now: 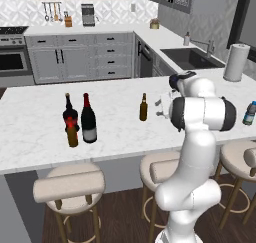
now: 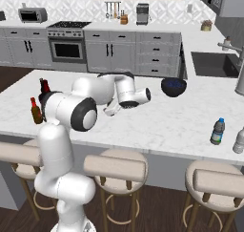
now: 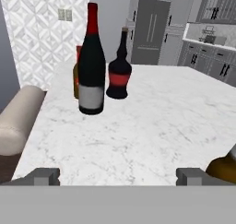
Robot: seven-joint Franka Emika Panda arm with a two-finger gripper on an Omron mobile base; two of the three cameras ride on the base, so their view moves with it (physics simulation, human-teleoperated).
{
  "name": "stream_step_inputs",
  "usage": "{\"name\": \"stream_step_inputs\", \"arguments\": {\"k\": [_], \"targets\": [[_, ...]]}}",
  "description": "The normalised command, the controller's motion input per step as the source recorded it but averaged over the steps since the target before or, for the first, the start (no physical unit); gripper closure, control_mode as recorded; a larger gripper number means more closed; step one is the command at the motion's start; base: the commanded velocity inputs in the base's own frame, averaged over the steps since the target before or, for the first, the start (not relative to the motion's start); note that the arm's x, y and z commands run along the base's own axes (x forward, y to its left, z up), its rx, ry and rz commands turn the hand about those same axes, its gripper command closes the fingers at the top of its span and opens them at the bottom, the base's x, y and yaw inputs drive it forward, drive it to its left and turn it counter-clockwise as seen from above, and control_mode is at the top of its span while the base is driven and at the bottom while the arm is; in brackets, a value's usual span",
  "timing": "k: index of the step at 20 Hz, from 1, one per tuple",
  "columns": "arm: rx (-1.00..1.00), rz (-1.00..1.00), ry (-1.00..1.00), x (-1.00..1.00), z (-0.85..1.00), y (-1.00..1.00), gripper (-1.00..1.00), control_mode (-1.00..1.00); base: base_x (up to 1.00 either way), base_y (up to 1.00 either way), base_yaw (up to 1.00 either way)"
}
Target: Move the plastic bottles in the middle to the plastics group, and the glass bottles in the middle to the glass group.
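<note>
Veined white marble counter (image 3: 152, 121), tall glossy black wine bottle (image 3: 91, 61), open claw (image 3: 117, 176)

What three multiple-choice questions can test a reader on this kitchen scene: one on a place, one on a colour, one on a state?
1. Where does the tall wine bottle stand?
A. beside the red-labelled bottle
B. in the sink
C. on a stool

2. What colour is its foil top?
A. green
B. red
C. white

3. How is the tool?
A. shut on a bottle
B. open, holding nothing
C. shut, holding nothing

Answers: 1 A, both stand together at the counter's left; 2 B, the neck is red in the hand view; 3 B, the fingertips stand wide apart with bare counter between.
</note>
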Motion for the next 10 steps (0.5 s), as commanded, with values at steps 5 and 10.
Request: {"name": "stream_step_inputs", "arguments": {"k": [5,10], "targets": [[0.00,0.00,0.00,0.22,-0.14,0.00,-1.00,-1.00,0.00,0.00,0.00],[0.00,0.00,0.00,0.17,-0.11,0.00,-1.00,-1.00,0.00,0.00,0.00]]}}
